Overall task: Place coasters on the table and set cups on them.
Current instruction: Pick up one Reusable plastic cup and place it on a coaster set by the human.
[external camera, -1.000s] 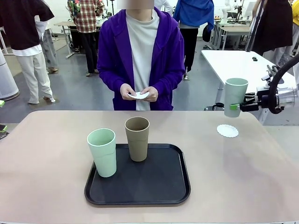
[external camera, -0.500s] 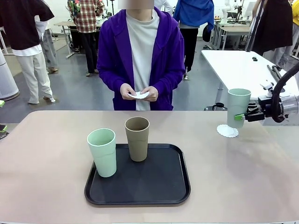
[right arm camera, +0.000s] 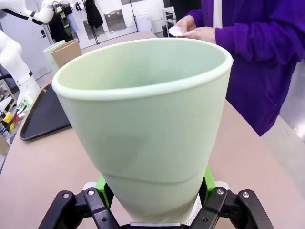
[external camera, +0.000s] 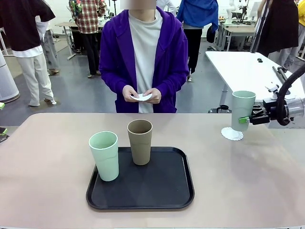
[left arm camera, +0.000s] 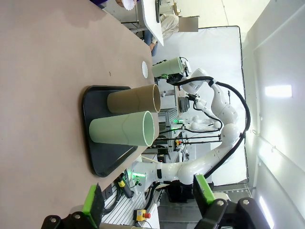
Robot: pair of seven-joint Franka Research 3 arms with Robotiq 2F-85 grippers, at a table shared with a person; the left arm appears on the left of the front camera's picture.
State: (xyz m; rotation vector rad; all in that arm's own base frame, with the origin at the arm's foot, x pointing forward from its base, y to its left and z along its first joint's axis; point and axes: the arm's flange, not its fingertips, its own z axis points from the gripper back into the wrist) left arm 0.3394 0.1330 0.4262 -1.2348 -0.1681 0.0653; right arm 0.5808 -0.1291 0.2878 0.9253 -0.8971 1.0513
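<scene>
The left gripper (left arm camera: 147,188) stands spread and empty, facing the black tray (external camera: 181,191). On the tray's left half stand a mint cup (external camera: 104,155) and a tan cup (external camera: 140,141). Both are matte, tapered and probably light and stiff, best pinched low across the wall. Well right of the tray, the right gripper (external camera: 247,119) pinches the held cup (external camera: 242,109) low on its wall, over a thin scalloped coaster (external camera: 232,134) on the table (external camera: 47,157).

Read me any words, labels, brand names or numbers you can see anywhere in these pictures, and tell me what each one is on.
No text can be read anywhere.
Plain, no print: held mint cup, mint cup on the tray, tan cup, black tray, coaster, purple jacket.
Control gear in the left wrist view: any labels are too small to read.
</scene>
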